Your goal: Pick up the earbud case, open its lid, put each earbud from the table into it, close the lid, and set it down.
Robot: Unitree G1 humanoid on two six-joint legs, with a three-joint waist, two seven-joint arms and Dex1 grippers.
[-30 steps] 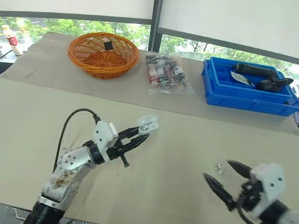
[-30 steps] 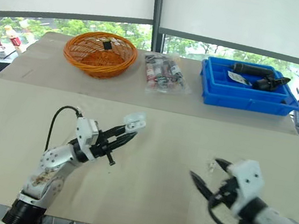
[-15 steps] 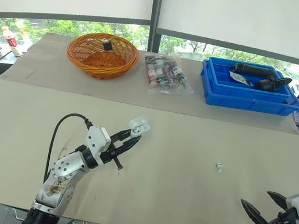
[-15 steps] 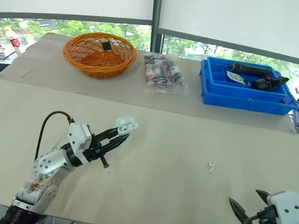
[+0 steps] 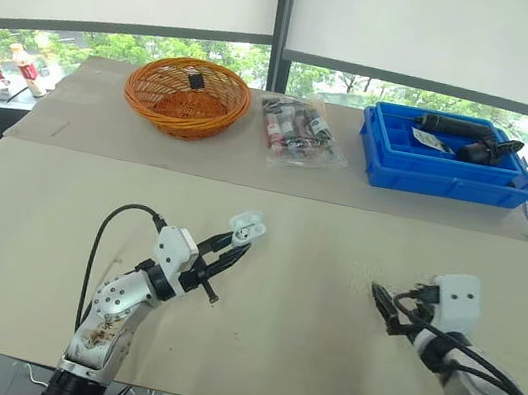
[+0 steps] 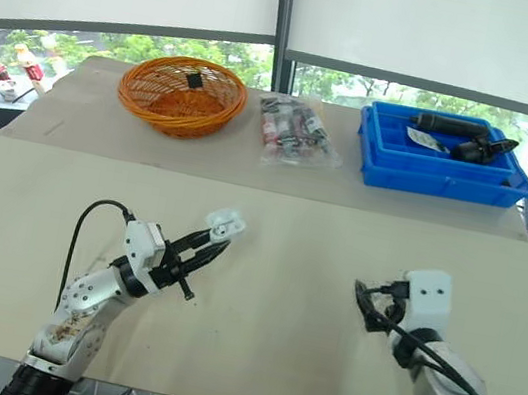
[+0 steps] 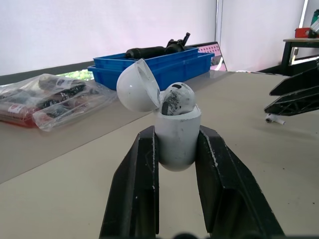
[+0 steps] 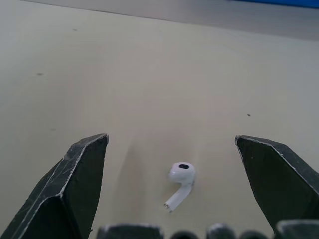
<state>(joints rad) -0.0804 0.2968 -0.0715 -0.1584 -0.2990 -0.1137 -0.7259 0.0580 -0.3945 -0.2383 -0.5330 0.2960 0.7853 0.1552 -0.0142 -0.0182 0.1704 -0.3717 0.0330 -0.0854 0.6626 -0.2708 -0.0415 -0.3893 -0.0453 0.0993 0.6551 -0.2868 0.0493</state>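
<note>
Our left gripper (image 5: pixel 236 238) has its two fingers clamped on the lower half of the case (image 7: pixel 177 137), holding it upright and off the table (image 5: pixel 318 237), left of the middle and closer to the front edge than the back. The lid (image 7: pixel 135 85) is flipped open and tilted off to one side, and one bud (image 7: pixel 175 99) is sitting in the case with its rounded top poking out. Over toward the right edge, our right gripper (image 8: pixel 171 139) is spread wide and holding nothing. It's low over the table, with the loose earbud (image 8: pixel 180 180) lying flat between its fingers and not touching either one. Along the back edge we've got a basket (image 5: pixel 184 95), a bag (image 5: pixel 298 132) and a blue bin (image 5: pixel 440 174).
</note>
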